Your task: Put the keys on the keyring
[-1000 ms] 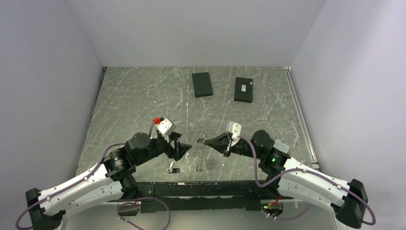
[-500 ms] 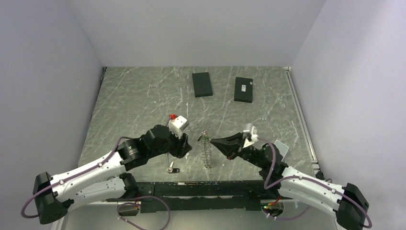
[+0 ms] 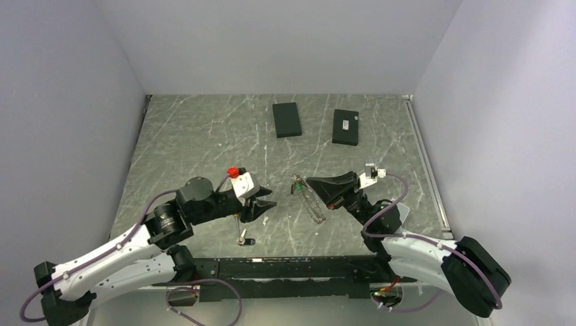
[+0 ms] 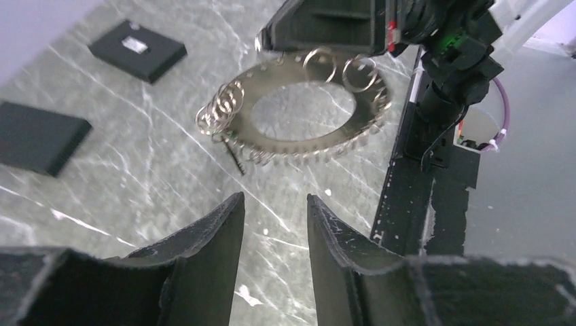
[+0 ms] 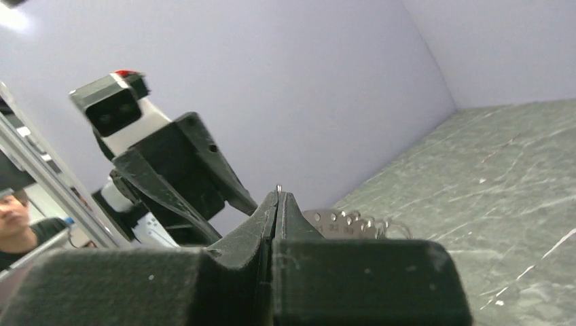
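Your right gripper (image 3: 309,182) has swung away from the near edge since half a second ago, and the keyring (image 3: 310,202) it pinches now slants instead of hanging straight. Its jaws are clamped on the ring's rim, holding it off the surface (image 3: 190,136). Your left gripper (image 3: 270,200) faces the ring from near it without touching, jaws narrowly parted with nothing between them. 1 key (image 3: 243,238) lies by the near edge, closer to that edge than the left gripper (whether a second lies with it is too small to tell). 2 black boxes sit toward the far edge: the left box (image 3: 286,119) and the right box (image 3: 346,127).
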You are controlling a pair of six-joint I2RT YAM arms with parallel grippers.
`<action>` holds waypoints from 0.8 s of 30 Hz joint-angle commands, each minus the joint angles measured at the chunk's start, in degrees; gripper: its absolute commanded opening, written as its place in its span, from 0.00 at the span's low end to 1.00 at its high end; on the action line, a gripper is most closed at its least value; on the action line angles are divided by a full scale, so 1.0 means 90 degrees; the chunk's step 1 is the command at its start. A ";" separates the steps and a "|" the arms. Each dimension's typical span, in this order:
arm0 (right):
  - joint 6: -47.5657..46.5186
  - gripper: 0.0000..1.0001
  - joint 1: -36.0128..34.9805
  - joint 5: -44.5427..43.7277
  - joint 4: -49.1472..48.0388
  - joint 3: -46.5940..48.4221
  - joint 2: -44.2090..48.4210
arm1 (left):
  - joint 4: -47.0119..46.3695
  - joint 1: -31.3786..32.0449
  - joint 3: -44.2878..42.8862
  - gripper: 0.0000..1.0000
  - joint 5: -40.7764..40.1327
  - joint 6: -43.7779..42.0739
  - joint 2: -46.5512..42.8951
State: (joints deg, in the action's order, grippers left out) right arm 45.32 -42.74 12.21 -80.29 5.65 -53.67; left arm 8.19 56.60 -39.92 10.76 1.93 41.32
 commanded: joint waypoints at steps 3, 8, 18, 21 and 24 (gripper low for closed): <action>0.1607 0.00 0.0336 0.0554 -0.1915 0.0398 -0.0248 | 0.0736 0.0010 -0.0896 0.43 0.0294 -0.1355 -0.0289; 0.2803 0.00 0.0688 0.1352 -0.1677 0.0888 -0.0639 | 0.1045 0.0010 -0.1022 0.42 0.0020 -0.2096 -0.0330; 0.4140 0.00 0.0998 0.2479 0.0026 0.2081 -0.1486 | 0.0285 0.0022 -0.0303 0.32 0.0316 -0.3714 -0.0544; 0.4188 0.00 0.0999 0.2604 0.0508 0.2300 -0.1506 | 0.0384 0.0022 -0.0291 0.32 0.0090 -0.4066 -0.0538; 0.4281 0.00 0.1002 0.2864 0.0147 0.2402 -0.1749 | 0.0355 0.0020 -0.0301 0.36 0.0016 -0.4047 -0.0518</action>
State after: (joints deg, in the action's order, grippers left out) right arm 80.99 -33.98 33.95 -76.31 23.92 -68.05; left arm 14.00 56.62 -42.22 11.86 -29.93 37.21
